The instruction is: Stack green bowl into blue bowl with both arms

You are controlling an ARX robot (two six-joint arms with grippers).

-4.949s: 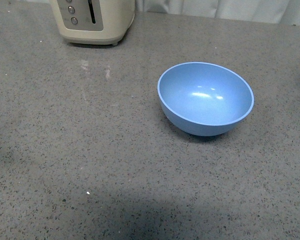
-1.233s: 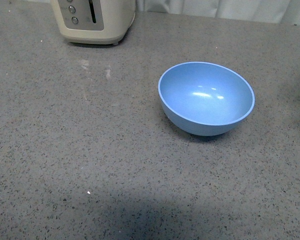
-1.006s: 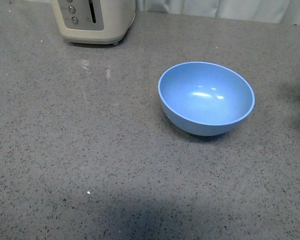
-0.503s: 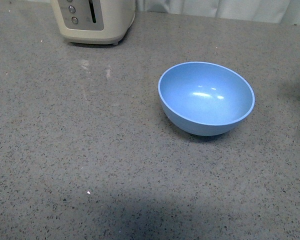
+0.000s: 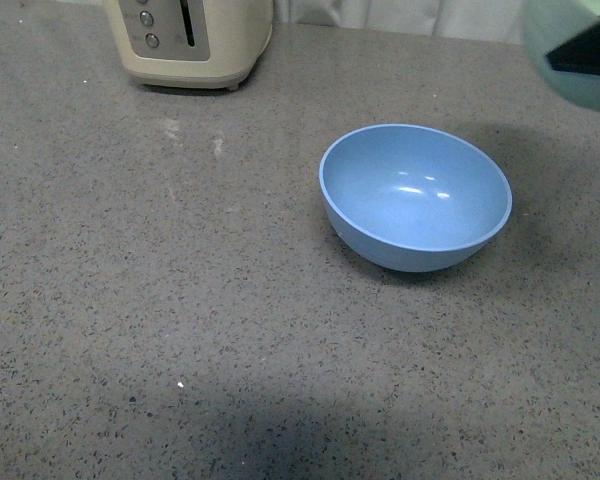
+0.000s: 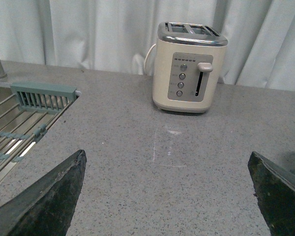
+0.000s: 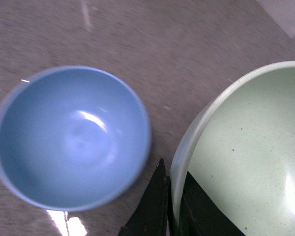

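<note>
Between the fingers [image 7: 155, 211] of the right end effector [image 7: 174, 189], you had the rim of the green bowl [image 7: 246, 147] clamped. One dark finger lay against the outer wall and the other lay inside the bowl. The green bowl hung above the surface [image 5: 180, 280], at the far right edge of the front view. Just beside that end effector and lower down, the blue bowl [image 5: 415, 195] stood upright on the surface, apart from the green bowl. From the right wrist camera you could see a strip of surface between the two rims.

The left end effector [image 6: 167, 160] was released, with its two dark fingers spread wide over the surface. Ahead of it, a cream toaster [image 6: 189, 66] stood upright on the surface in front of a white curtain [image 6: 88, 29]. To one side of the left end effector lay a wire rack [image 6: 19, 130] with a grey-green end piece. On the opposite side, a sliver of the blue bowl's rim showed at the frame edge.
</note>
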